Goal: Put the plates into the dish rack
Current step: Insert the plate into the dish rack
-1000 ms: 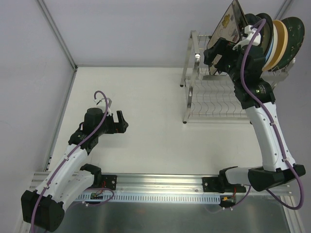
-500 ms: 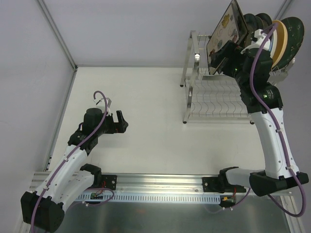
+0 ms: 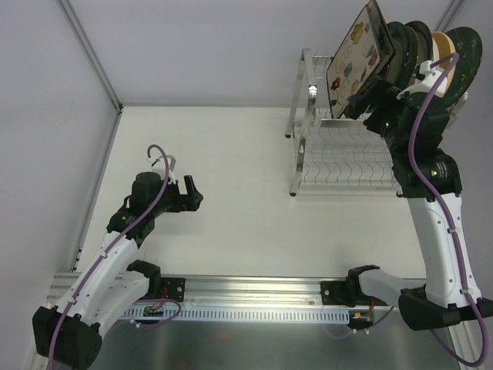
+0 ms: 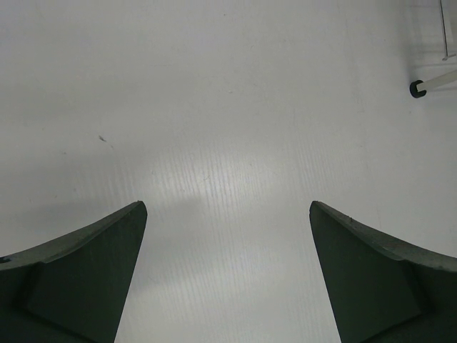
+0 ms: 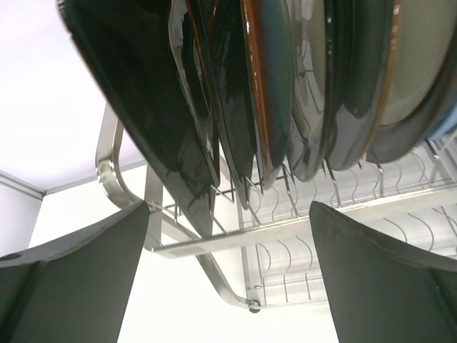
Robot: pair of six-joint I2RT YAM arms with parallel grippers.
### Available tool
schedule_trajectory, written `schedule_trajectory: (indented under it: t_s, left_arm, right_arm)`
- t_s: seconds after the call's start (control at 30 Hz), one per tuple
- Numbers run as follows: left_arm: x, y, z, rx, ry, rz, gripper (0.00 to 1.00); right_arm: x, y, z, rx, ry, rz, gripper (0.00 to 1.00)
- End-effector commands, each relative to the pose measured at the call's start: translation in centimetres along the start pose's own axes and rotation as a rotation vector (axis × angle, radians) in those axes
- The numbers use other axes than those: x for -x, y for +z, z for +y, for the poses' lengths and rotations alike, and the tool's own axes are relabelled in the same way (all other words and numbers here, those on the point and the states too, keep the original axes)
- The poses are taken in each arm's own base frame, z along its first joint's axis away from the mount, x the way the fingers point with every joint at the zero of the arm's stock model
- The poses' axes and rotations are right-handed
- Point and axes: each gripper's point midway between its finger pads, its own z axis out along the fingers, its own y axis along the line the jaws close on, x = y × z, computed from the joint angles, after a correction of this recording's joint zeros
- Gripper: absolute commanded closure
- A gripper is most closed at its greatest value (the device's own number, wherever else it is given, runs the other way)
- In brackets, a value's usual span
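Observation:
The dish rack is a silver wire frame at the back right. Several plates stand on edge in its upper shelf: a square cream floral plate at the left end, then dark, tan and dark green ones. My right gripper is open and empty, just below and in front of the square plate. In the right wrist view the plates hang above the rack's rail, with my right gripper open below them. My left gripper is open and empty over bare table, also in its wrist view.
The rack's lower wire shelf holds nothing that I can see. One black rack foot shows at the top right of the left wrist view. White walls enclose the table at the left and back.
My right arm has shifted to the right and its gripper has drawn back from the square floral plate, which stays standing in the rack. The left arm has not moved.

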Motion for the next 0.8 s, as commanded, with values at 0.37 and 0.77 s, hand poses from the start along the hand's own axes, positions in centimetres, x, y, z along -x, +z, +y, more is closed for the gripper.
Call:
schedule_trajectory:
  t_s: [0.37,0.77]
  left_arm:
    - [3.3,-2.3,-1.7,-0.052,-0.002,-0.087,0.01]
    - [6.7,-9.6,-2.9,-0.031,0.059,-0.18,0.01]
  right_arm:
    - [0.1,-7.7,-4.0,-0.017,-0.182,-0.105,0.0]
    - [-4.8,-12.6,-9.2,-0.097,-0.316,-0.06,0.0]
